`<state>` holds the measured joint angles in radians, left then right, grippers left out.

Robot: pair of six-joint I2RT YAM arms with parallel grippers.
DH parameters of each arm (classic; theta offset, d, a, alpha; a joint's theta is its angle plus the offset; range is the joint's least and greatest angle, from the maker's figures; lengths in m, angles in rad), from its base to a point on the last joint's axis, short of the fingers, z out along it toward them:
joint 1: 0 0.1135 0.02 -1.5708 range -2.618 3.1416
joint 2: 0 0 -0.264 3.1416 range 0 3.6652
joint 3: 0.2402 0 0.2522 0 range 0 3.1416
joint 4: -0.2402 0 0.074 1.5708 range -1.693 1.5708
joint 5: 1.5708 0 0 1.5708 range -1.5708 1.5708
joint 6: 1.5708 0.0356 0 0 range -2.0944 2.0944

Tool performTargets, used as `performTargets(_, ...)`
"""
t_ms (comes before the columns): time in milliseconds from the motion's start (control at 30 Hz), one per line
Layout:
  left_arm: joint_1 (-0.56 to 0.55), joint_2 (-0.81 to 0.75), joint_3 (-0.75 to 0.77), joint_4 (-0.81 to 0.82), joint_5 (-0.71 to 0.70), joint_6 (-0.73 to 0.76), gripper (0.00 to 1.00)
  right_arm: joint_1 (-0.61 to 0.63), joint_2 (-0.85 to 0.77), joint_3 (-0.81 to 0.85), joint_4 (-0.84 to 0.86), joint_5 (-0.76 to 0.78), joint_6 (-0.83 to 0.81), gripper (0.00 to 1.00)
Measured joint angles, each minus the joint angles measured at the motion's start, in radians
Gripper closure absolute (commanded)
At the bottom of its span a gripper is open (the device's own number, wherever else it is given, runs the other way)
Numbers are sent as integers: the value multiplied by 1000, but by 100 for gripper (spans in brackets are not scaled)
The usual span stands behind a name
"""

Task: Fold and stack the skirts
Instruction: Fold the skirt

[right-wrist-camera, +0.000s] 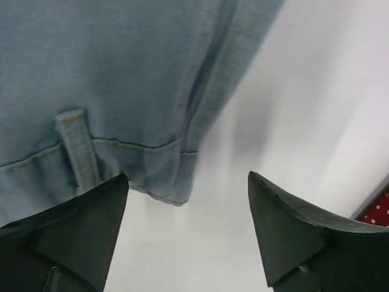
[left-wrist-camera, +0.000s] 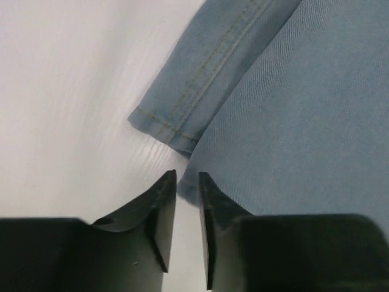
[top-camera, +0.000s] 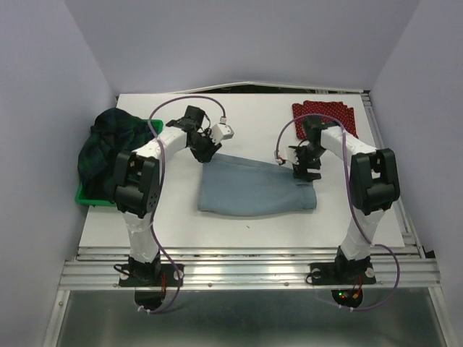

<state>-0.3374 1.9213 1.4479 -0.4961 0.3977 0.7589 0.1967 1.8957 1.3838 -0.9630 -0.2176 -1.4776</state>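
Note:
The light blue-grey denim skirt (top-camera: pixel 257 186) lies flat in the middle of the table. My left gripper (top-camera: pixel 206 153) is at its far left corner. In the left wrist view the jaws (left-wrist-camera: pixel 188 177) are almost closed, holding nothing, with the hem corner of the denim (left-wrist-camera: pixel 285 109) just beyond their tips. My right gripper (top-camera: pixel 305 170) is at the far right corner. It is open wide (right-wrist-camera: pixel 188 179) and low over the table, with the waistband corner and a belt loop (right-wrist-camera: pixel 73 143) by its left finger. The red dotted skirt (top-camera: pixel 327 114) lies folded at the back right. The plaid skirt (top-camera: pixel 101 144) is heaped in the bin.
A green plastic bin (top-camera: pixel 94 196) stands at the table's left edge under the plaid skirt. A white connector (top-camera: pixel 224 131) hangs on the left arm's cable. Walls close in the table on the left, right and back.

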Motion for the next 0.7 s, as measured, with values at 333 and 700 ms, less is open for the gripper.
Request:
performTargets(333,43,-92,65,-4,-50,-109,37,-29,0,134,32,-27,172,20)
performTargets(700,12,-357,-146,-54,111,-218,43,-84,53,366,-102,-251,481,35)
